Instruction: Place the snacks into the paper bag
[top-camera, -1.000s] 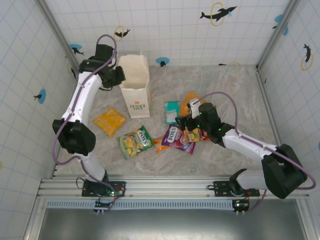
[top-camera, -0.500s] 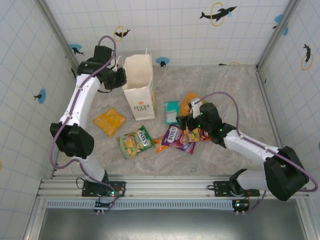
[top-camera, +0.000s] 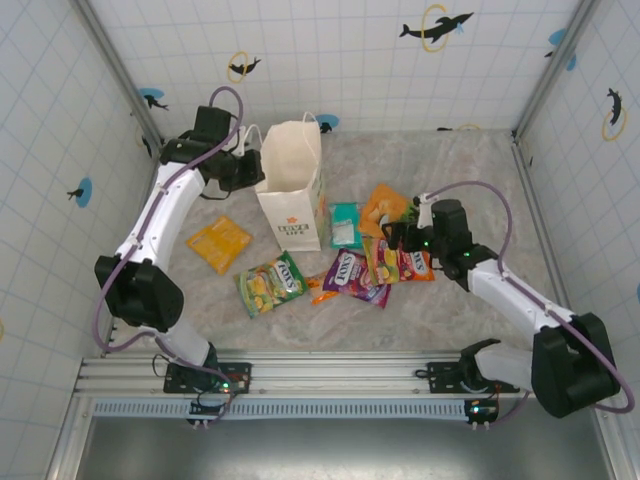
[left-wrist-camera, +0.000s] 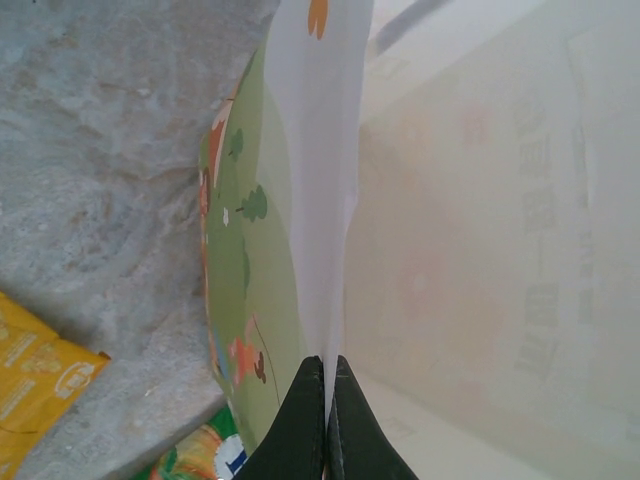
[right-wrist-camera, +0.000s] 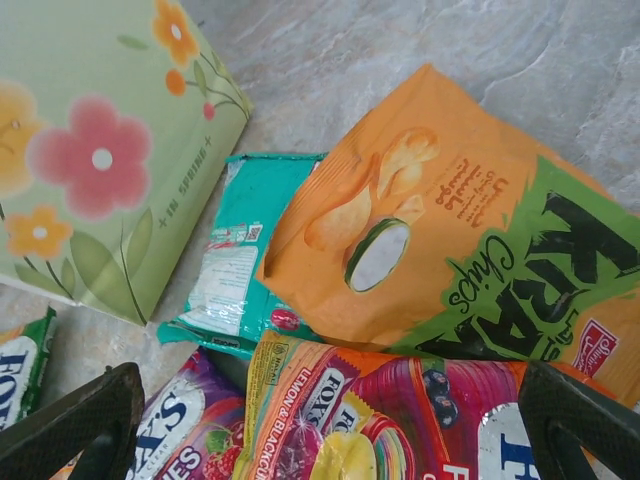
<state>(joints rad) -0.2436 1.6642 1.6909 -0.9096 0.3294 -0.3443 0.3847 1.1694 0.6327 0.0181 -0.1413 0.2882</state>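
Nearest the arm bases, a green Fox's packet (top-camera: 270, 283) lies flat on the table (top-camera: 470, 170), with a purple Fox's packet (top-camera: 348, 272) to its right. The right wrist view reads "FOX'S" on the purple one and "LEMON & BLACK…" on a red packet (right-wrist-camera: 400, 420) overlapping it. The right gripper (right-wrist-camera: 325, 430) hangs just above these two, jaws spread wide and holding nothing.

Beyond them lies an orange bag (right-wrist-camera: 450, 250) printed "Chips" and "KRA", partly covering a teal packet (right-wrist-camera: 240, 270). A yellow packet (top-camera: 218, 243) lies apart on the left.

Farthest back, the paper bag (top-camera: 292, 185) stands upright with its mouth open, just left of the teal packet. From above, its front is white, with an orange logo and lettering too small to read. The right wrist view shows a green side with flowers and the word "SPRING". In the left wrist view, the left gripper (left-wrist-camera: 325, 400) is pinched tight on the bag's thin paper edge.
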